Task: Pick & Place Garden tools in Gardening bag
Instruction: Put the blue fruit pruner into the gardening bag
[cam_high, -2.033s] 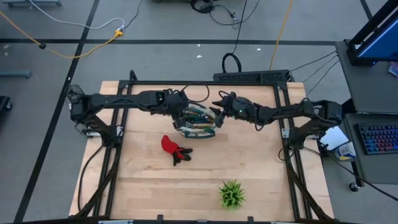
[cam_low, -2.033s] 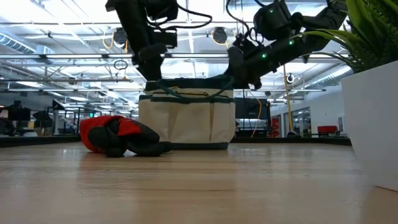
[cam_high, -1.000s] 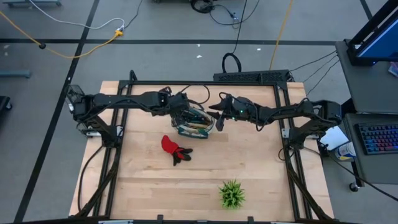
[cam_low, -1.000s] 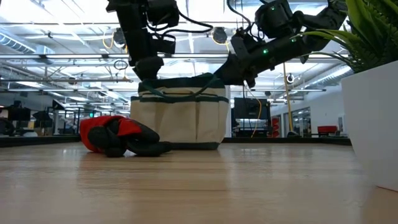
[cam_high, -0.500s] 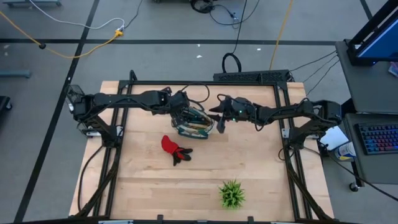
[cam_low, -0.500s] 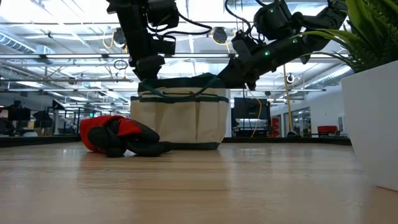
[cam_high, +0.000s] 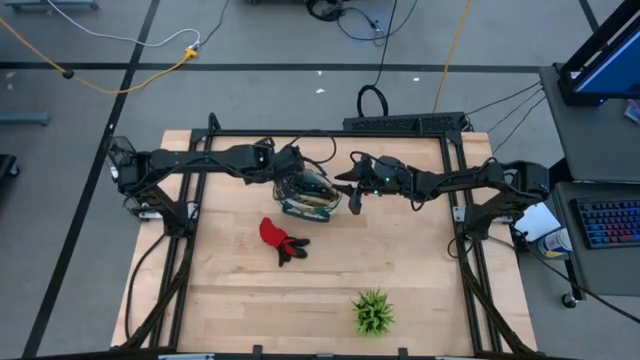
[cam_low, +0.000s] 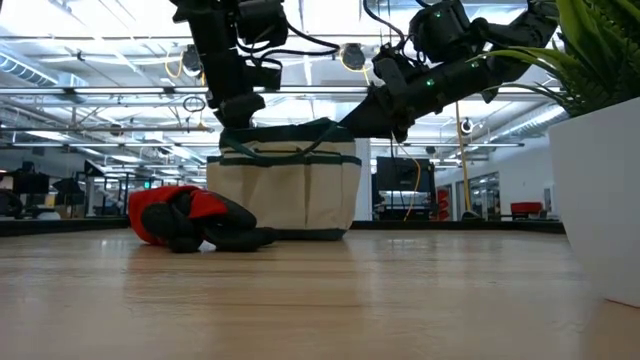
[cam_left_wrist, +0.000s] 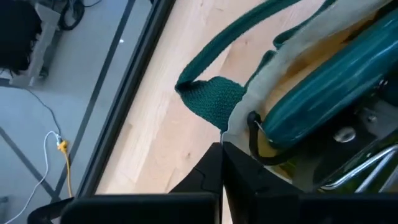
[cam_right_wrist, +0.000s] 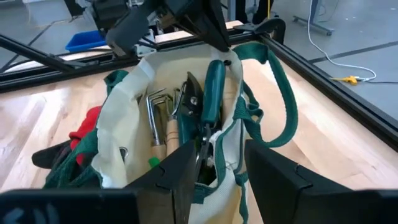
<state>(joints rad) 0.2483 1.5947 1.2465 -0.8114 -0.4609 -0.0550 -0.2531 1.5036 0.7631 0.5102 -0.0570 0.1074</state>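
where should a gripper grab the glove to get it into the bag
Take the glove by its red cuff end, coming straight down from above. It lies flat and alone on the table, just in front of the bag. The red part looks bulkiest, while the dark fingers splay out thin. Both grippers are at the bag, so either would have to move over.

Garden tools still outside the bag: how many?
1: the red-and-black glove lies on the table beside the gardening bag. No others hide behind the bag in the high view.
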